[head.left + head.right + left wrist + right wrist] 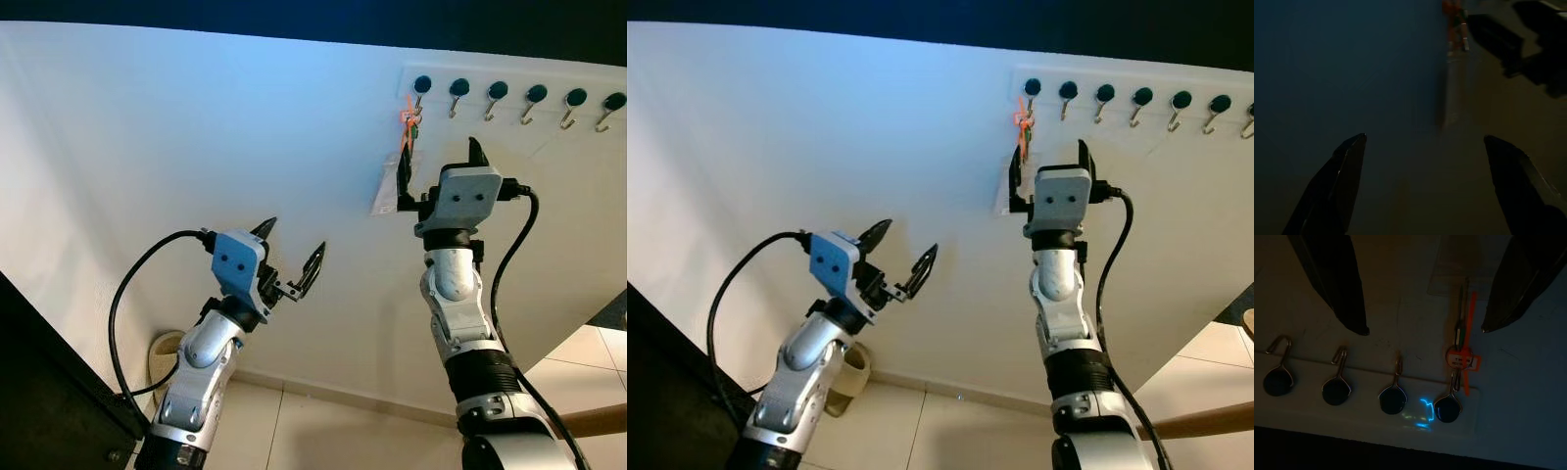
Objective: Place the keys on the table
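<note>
The keys (409, 125) hang from the leftmost hook of a white wall rack (509, 83), with an orange rectangular tag (1459, 357) and a clear plastic tag (385, 191) below them. My right gripper (440, 164) is raised to the wall just under the keys and stands open. In the right wrist view the keys (1461, 335) lie just ahead of the gripper (1424, 327), nearer one fingertip, not touched. My left gripper (296, 238) is held lower and to the left, open and empty. The left wrist view shows the keys (1454, 24) far off.
Several bare hooks (534, 103) run along the rack to the right of the keys. A dark piece of furniture (49, 392) stands at lower left, with a pale round object (165, 357) on the tiled floor (323, 436) by the wall. A wooden edge (598, 419) shows at lower right.
</note>
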You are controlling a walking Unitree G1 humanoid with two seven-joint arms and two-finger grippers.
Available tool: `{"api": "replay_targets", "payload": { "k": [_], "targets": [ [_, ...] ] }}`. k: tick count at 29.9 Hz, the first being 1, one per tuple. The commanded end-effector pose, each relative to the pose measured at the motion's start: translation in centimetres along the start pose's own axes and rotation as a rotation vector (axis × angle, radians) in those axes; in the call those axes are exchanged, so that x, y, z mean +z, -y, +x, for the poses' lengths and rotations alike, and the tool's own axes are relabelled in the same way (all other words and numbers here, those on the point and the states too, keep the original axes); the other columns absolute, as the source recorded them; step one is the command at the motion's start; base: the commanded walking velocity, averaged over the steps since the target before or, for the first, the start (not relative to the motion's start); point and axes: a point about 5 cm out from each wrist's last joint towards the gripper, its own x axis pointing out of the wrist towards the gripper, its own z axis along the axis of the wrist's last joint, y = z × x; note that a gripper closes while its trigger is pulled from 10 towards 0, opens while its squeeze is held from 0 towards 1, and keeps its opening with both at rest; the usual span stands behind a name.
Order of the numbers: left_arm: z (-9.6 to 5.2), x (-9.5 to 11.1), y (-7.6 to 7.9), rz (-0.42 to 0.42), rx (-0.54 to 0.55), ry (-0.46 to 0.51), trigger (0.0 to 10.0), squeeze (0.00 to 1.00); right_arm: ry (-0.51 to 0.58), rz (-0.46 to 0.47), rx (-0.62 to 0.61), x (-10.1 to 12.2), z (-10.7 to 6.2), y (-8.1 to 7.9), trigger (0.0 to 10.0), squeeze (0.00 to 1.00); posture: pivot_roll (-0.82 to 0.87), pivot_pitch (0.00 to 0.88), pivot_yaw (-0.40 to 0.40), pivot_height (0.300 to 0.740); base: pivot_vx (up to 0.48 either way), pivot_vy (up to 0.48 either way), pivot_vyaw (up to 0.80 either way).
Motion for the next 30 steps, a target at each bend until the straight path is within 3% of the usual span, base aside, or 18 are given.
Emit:
{"api": "replay_targets", "payload": {
  "k": [1,8,9,10,11,12,15,16,17,18,19,20,30],
  "targets": [
    [0.4,0.8,0.6,0.009,-0.036,0.030,10.0,0.00,-0.023,0.027,0.022,-0.2,0.3,-0.3,10.0,0.00,0.05,0.089,-0.026,0.740,0.000,0.000,0.00],
    [0.6,1.1,0.6,0.015,-0.044,0.039,10.0,0.00,-0.057,0.062,0.063,-0.5,0.5,-1.0,10.0,0.00,0.05,0.088,-0.025,0.740,0.000,0.000,0.00],
    [0.7,1.1,0.6,0.015,-0.043,0.041,10.0,0.00,-0.075,0.066,0.065,-0.7,0.5,-1.0,8.4,0.00,0.05,0.089,-0.026,0.740,0.000,0.000,0.00],
    [0.7,1.1,0.6,0.015,-0.043,0.041,10.0,0.00,-0.075,0.066,0.065,-0.7,0.5,-1.0,8.4,0.00,0.05,0.089,-0.026,0.740,0.000,0.000,0.00],
    [0.7,1.2,0.6,0.014,-0.043,0.042,10.0,0.00,-0.081,0.070,0.064,-0.7,0.4,-1.1,5.9,0.00,0.05,0.089,-0.026,0.740,0.000,0.000,0.00],
    [0.6,1.2,0.6,0.014,-0.043,0.042,10.0,0.00,-0.084,0.073,0.064,-0.8,0.4,-1.1,5.3,0.00,0.05,0.089,-0.026,0.740,0.000,0.000,0.00],
    [0.7,1.2,0.5,0.014,-0.043,0.041,10.0,0.00,-0.108,0.084,0.064,-1.1,0.4,-1.1,4.9,0.00,0.05,0.090,-0.025,0.740,0.000,0.000,0.00],
    [0.7,1.2,0.5,0.013,-0.043,0.041,10.0,0.00,-0.113,0.088,0.066,-1.2,0.3,-1.1,4.0,0.00,0.05,0.089,-0.025,0.740,0.000,0.000,0.00],
    [0.7,1.2,0.6,0.013,-0.042,0.042,10.0,0.00,-0.115,0.092,0.068,-1.2,0.3,-1.1,4.0,0.00,0.05,0.089,-0.025,0.740,0.000,0.000,0.00],
    [0.7,1.3,0.6,0.013,-0.042,0.043,10.0,0.00,-0.115,0.095,0.071,-1.2,0.3,-1.1,2.0,0.00,0.05,0.089,-0.024,0.740,0.000,0.000,0.00],
    [0.7,1.3,0.6,0.013,-0.042,0.044,10.0,0.00,-0.116,0.098,0.073,-1.2,0.3,-1.1,2.0,0.00,0.05,0.089,-0.024,0.740,0.000,0.000,0.00],
    [0.8,1.3,0.5,0.013,-0.042,0.044,10.0,0.00,-0.116,0.102,0.077,-1.2,0.3,-1.1,0.0,0.00,0.05,0.088,-0.023,0.740,0.000,0.000,0.00],
    [0.8,1.3,0.5,0.017,-0.038,0.040,10.0,0.00,-0.111,0.115,0.101,-1.2,0.3,-1.3,0.0,0.00,0.05,0.089,-0.023,0.740,0.000,0.000,0.00]
  ]
}}
